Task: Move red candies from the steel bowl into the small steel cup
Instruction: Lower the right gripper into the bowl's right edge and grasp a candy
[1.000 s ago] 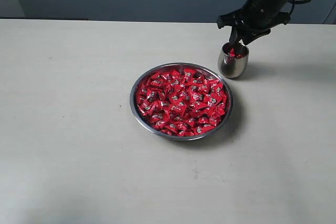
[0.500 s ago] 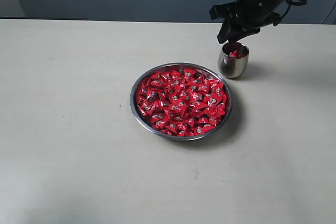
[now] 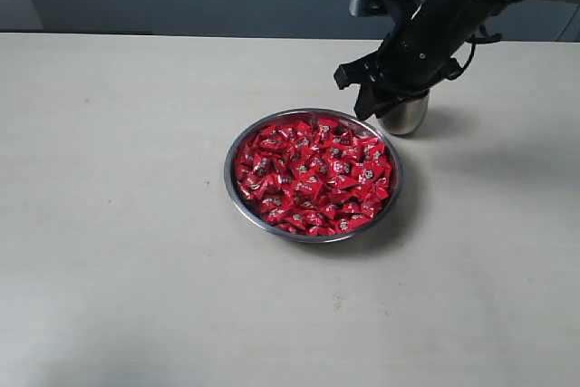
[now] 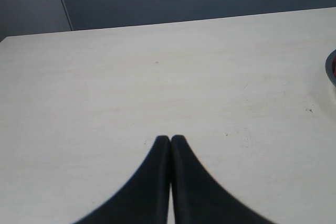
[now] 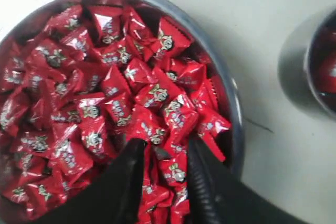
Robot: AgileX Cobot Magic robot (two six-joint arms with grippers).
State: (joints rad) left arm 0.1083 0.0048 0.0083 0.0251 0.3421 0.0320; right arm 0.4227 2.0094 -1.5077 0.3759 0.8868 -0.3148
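Change: the right hand (image 3: 361, 97) has been moved off the small steel cup (image 3: 408, 117) and is now held over the steel bowl (image 3: 231, 189), at the rim nearest the cup. Its fingers are spread and nothing is pinched. In the right wrist view the tips hang just above the red candies (image 5: 105, 103), not yet in the pile.

Judged: one drop is done and the next pick is being lined up. The bowl is heaped, so most of the task is left. Some red is seen inside the cup in the right wrist view.

The cup stands on the desk (image 3: 118, 224) just beside the bowl, partly hidden under the right arm in the exterior view. It could be clipped on the return pass. The candies are packed and overlapped, so more than one may be caught.

The left hand (image 4: 170, 140) is pressed together and empty, over bare desk apart from the bowl. Only the bowl's rim is caught at the edge of its view. Nothing is seen blocking the reach.
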